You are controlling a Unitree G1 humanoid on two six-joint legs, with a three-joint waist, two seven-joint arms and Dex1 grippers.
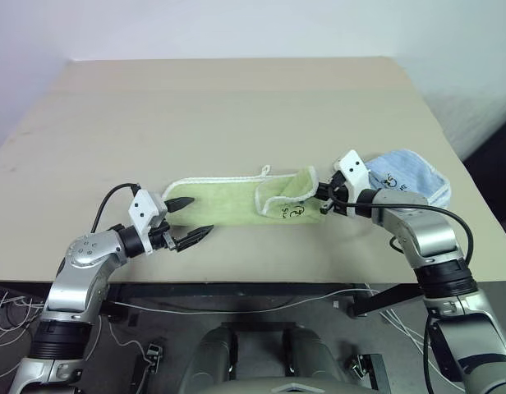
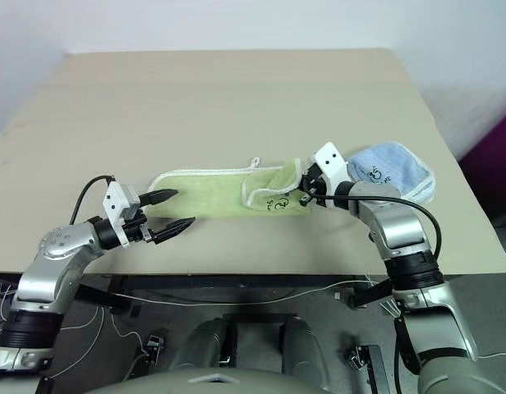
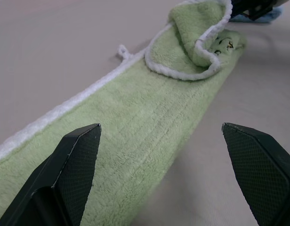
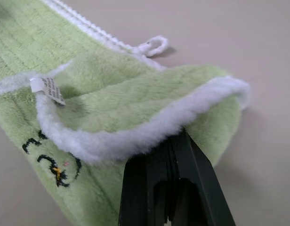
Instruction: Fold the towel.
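The towel [image 1: 228, 201] lies as a long light yellow-green strip with white edging across the near middle of the table. Its right end is turned up and back over itself. My right gripper [image 1: 323, 197] is shut on that end's white edge [image 4: 135, 139], its black fingers [image 4: 197, 174] pressed together under the fold. A small white loop [image 4: 152, 45] and a dark printed mark [image 4: 51, 162] show near the grip. At the towel's left end, my left gripper [image 1: 197, 217] is open just above the cloth and holds nothing, with the strip [image 3: 135, 117] running between its fingers [image 3: 65, 179].
A smaller light blue towel [image 1: 409, 176] lies folded on the table just behind my right gripper. The table's front edge [image 1: 261, 281] runs close below both arms, with cables hanging under it. The beige tabletop [image 1: 236, 107] stretches far behind the towel.
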